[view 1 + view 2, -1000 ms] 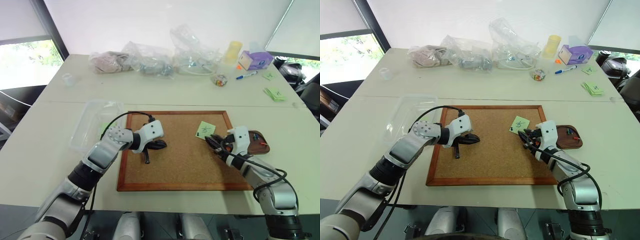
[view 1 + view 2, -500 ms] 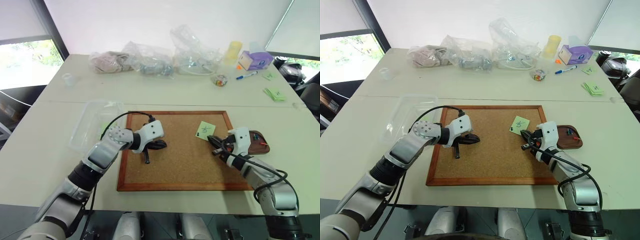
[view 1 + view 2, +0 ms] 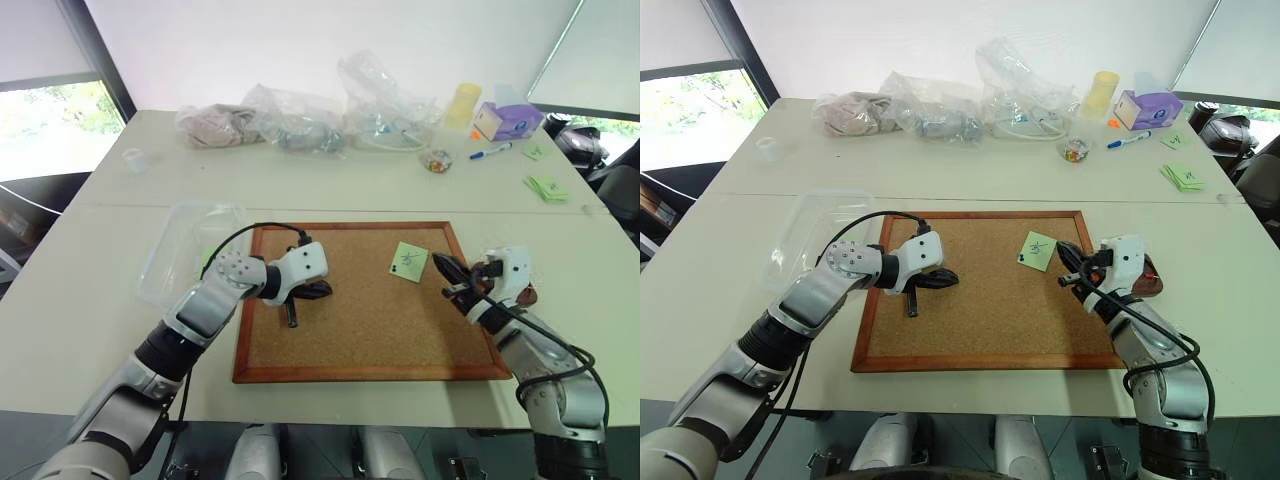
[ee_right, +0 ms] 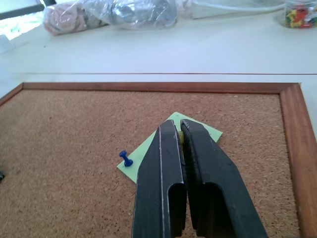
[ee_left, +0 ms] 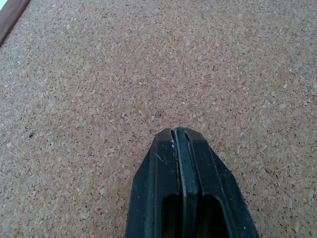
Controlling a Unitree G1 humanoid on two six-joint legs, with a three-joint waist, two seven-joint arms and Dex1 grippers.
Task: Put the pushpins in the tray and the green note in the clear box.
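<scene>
Nearest, the left gripper (image 3: 318,291) rests over the corkboard (image 3: 370,345), jaws pressed together on nothing. Opposite, the right gripper (image 3: 447,270) hovers at the board's right edge, jaws together; a sliver of yellow shows between its fingertips (image 4: 173,131), too small to identify. Just beyond it lies the green note (image 3: 408,261), pinned by a blue pushpin (image 4: 126,159). The tray (image 3: 1148,280) sits mostly hidden behind the right gripper. Left of the board stands the clear box (image 3: 190,247).

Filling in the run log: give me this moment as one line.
left gripper: shut, over corkboard | right gripper: shut, beside light green square note | blue pushpin: still pinning note
</scene>
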